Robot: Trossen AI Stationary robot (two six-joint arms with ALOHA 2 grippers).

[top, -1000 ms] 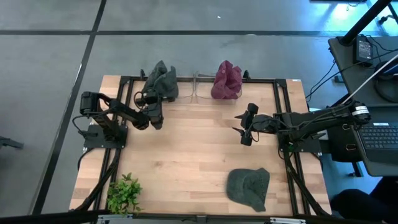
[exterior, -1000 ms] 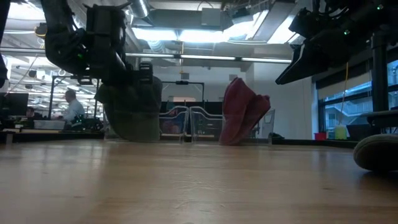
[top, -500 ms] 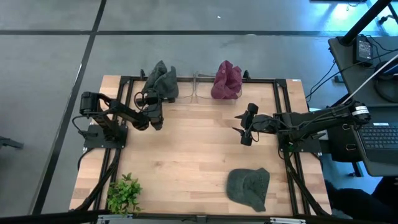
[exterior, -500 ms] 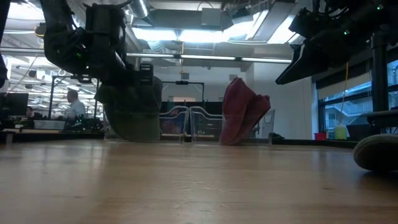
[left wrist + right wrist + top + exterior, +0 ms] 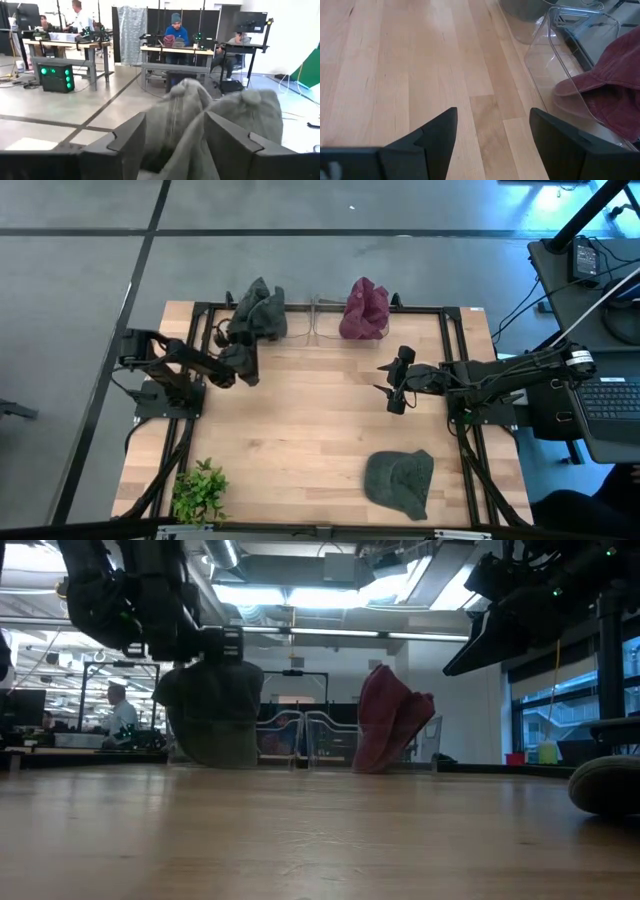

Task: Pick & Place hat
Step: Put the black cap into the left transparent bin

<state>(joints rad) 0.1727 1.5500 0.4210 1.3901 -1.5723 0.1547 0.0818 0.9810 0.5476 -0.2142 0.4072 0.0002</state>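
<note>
Since a second ago my left arm has risen a little over the pale wooden counter (image 5: 310,430), and the left end effector (image 5: 240,355) no longer pinches the grey-green cloth hat (image 5: 258,310). Its fingers (image 5: 132,137) now stand spread, with the hat's crumpled fabric showing between and just beyond them in the wrist camera. From above, that hat sits draped at the far edge of the counter, just beside the left end effector, in the left one of two clear plastic bins (image 5: 318,320) at that edge. In the right bin hangs a maroon cloth hat (image 5: 364,308), unchanged.

My right arm reaches in from its side, elbow bent, holding the right end effector (image 5: 395,390) above the middle of the counter with its fingers wide apart on nothing; it has not shifted. A second grey knitted hat (image 5: 400,480) lies flat at the near right, and a small green plant (image 5: 198,490) stands at the near left corner.
</note>
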